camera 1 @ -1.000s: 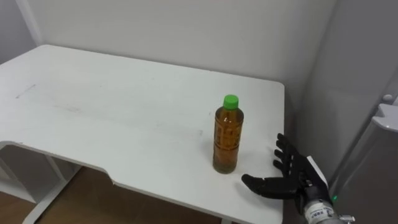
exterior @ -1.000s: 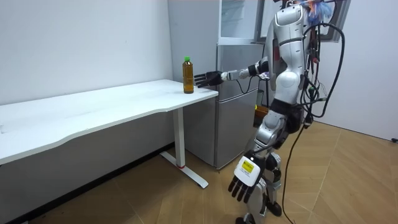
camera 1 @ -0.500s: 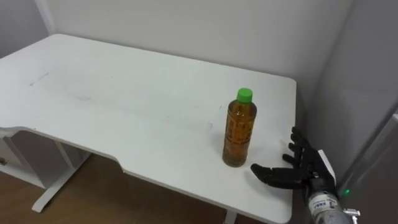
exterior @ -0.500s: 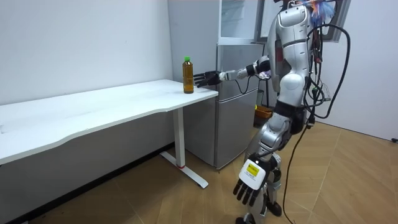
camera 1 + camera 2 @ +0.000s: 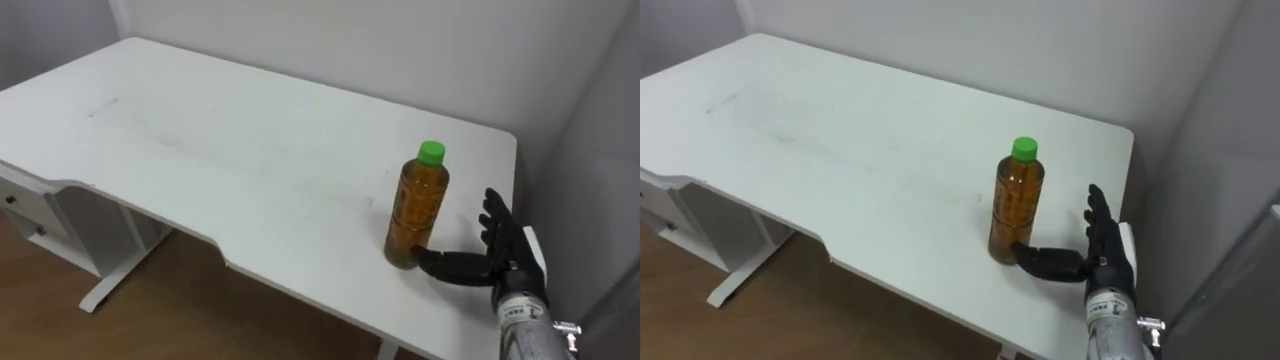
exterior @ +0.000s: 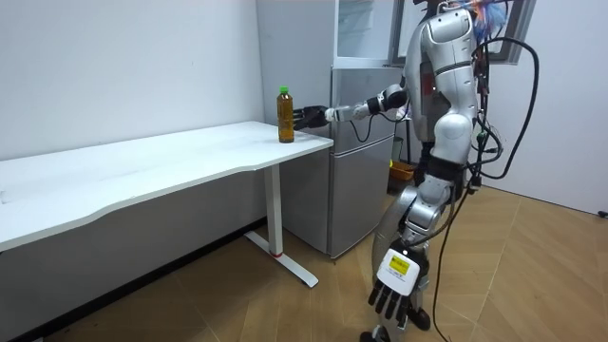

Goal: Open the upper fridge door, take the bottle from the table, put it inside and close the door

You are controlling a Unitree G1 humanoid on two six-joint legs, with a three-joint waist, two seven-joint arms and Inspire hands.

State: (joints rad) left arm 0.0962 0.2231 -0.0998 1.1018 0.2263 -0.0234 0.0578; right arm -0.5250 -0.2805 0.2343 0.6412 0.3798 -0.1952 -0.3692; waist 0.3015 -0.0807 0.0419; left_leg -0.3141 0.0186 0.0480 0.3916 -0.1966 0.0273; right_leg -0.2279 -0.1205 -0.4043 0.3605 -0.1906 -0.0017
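One green-capped bottle (image 5: 417, 207) beside right hand (image 5: 497, 262)

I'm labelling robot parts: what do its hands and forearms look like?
The right hand has black fingers, a white back and a silvery wrist with a small label; the left hand, also black-fingered, carries a white tag marked yellow.

Amber bottle (image 5: 416, 215), green cap (image 5: 431, 152), white table (image 5: 200, 150), black right hand (image 5: 511, 262), grey fridge (image 6: 361, 180)
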